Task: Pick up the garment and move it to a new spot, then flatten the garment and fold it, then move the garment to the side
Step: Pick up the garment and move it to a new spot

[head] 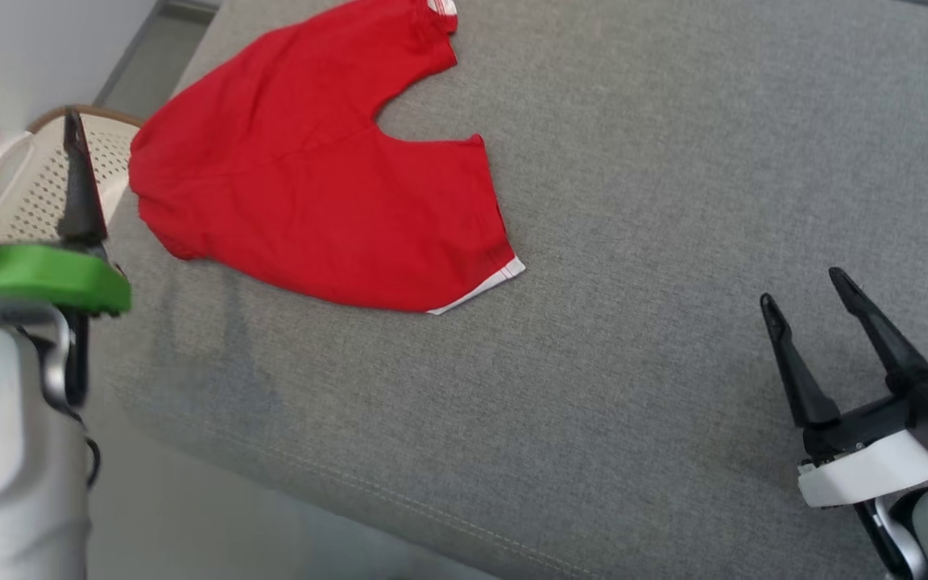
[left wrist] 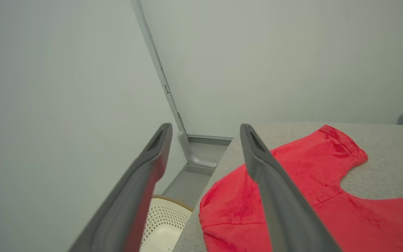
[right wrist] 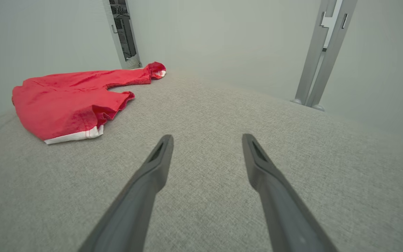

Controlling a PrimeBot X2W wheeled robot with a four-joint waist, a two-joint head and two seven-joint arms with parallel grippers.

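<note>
While red garment (head: 311, 169) lies spread near far-left corner of grey cushion (head: 673, 161), left gripper (head: 27, 115) hangs off its left edge, right gripper (head: 801, 285) above its near-right part; both jaws released, empty.

Bare grey surface (head: 633, 242) beside garment (head: 311, 169)

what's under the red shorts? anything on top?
The red shorts lie directly on the grey fabric surface, with nothing on top. No bulge shows, but the cloth covers whatever is beneath it, so something flat can't be ruled out.
</note>
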